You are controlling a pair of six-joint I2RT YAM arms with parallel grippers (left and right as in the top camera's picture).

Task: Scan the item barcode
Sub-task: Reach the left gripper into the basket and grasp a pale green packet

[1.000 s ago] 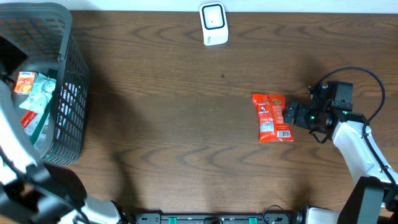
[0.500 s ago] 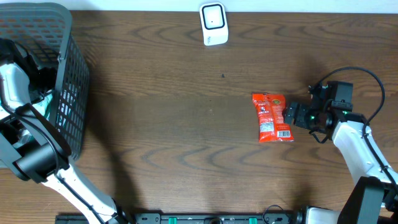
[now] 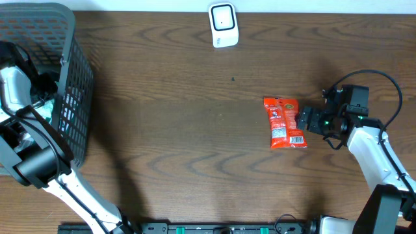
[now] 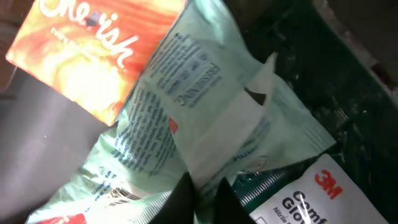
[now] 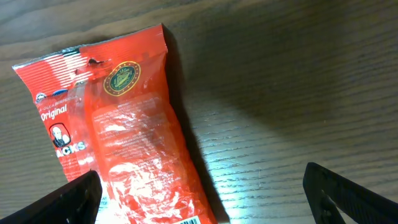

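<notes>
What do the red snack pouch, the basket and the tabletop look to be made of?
Red snack pouch: glossy plastic film, going by the glare and crinkles.
Basket: dark rigid mesh, probably moulded plastic; wire cannot be ruled out.
Tabletop: dark wood or wood-look laminate, matte, with visible grain.

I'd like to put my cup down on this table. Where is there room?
The widest bare wood lies between the basket and the red snack packet, below the white scanner. Crowded: inside the basket, full of packets, and the right edge, where the right hand sits beside the snack packet.
</notes>
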